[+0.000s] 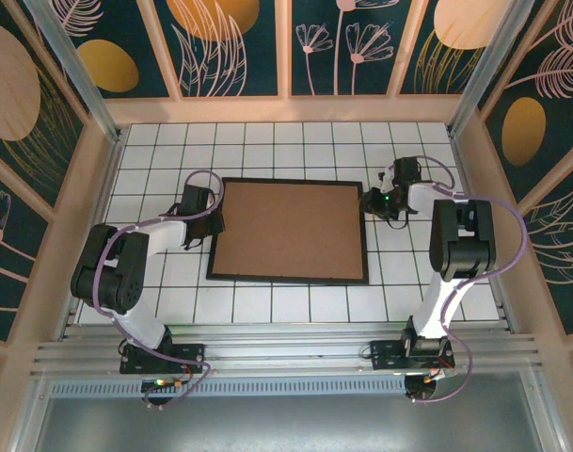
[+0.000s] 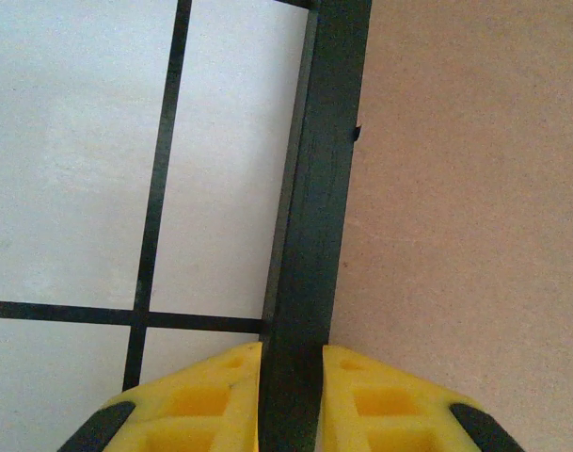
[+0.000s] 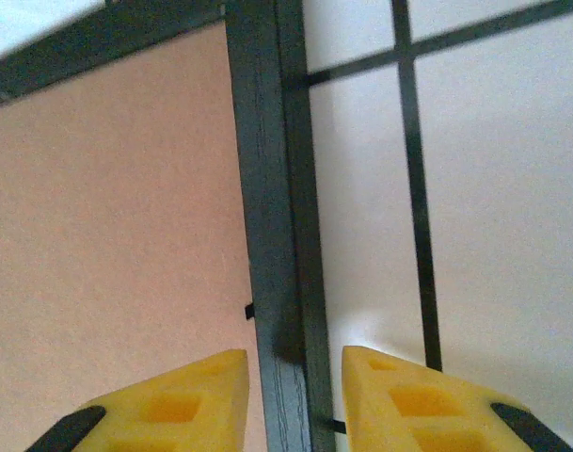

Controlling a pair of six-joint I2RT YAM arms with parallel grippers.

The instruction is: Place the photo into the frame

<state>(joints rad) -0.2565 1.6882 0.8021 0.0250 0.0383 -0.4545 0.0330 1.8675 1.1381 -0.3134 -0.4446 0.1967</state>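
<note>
The frame (image 1: 286, 279) lies flat in the middle of the table (image 1: 295, 141), a thin black rectangle with narrow, matte, straight rails and square corners. Inside it sits a brown cardboard backing board (image 1: 291, 229), plain and slightly grainy, reaching to the rails on every side.

The left gripper (image 2: 291, 367) is at the frame's left rail. Its yellow fingers (image 2: 206, 395), blocky with moulded recesses and black tips at the outer edges, are pressed against both sides of the rail, gripping it. The right gripper (image 3: 294, 372) straddles the right rail near the far corner. Its yellow fingers (image 3: 399, 395) stand parted, with a clear gap between each one and the rail, so it grips nothing.

The table is smooth and white, ruled into squares by thin black lines. Pale wooden posts and beams enclose it on three sides, framing dark teal wall panels (image 1: 230, 47) printed with outlined leaves, flowers and orange ovals. A ribbed aluminium rail (image 1: 286, 353) along the near edge carries both arm bases.
</note>
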